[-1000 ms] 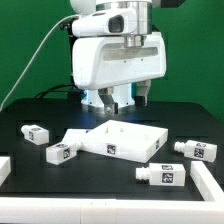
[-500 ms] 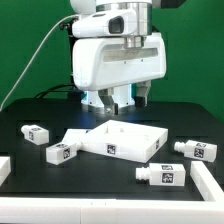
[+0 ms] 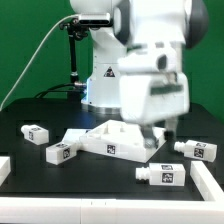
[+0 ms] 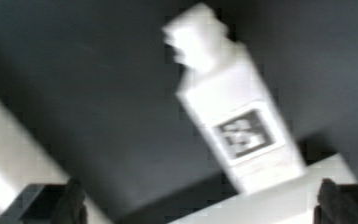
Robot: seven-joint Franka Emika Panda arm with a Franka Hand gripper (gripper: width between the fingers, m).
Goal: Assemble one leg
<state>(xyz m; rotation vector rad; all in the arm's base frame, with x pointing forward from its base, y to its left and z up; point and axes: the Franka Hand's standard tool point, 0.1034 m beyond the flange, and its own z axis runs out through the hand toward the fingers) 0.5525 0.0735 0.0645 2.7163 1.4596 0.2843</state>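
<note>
Four small, stubby white plastic legs with black-and-white square tags lie loose on the black table, spread around the large flat white square tabletop piece. We judge this spacing leaves room for fingers to come down on either side of any one of them. Two lie to the exterior view's left of the tabletop and two to its right, a nearer right-hand leg and a farther right-hand leg.

The white robot arm leans over toward the exterior view's right, blurred, with its hand pointing down over the tabletop's right edge, near those two legs. The gripper hangs clear of the table.

In the wrist view one leg lies flat on the table, tag up, running lengthwise between the two dark fingertips. The fingers are spread wide and hold nothing. This is the nearer right-hand leg. We judge the arm is lining up above it for a pick-up, and no leg is mounted yet.
</note>
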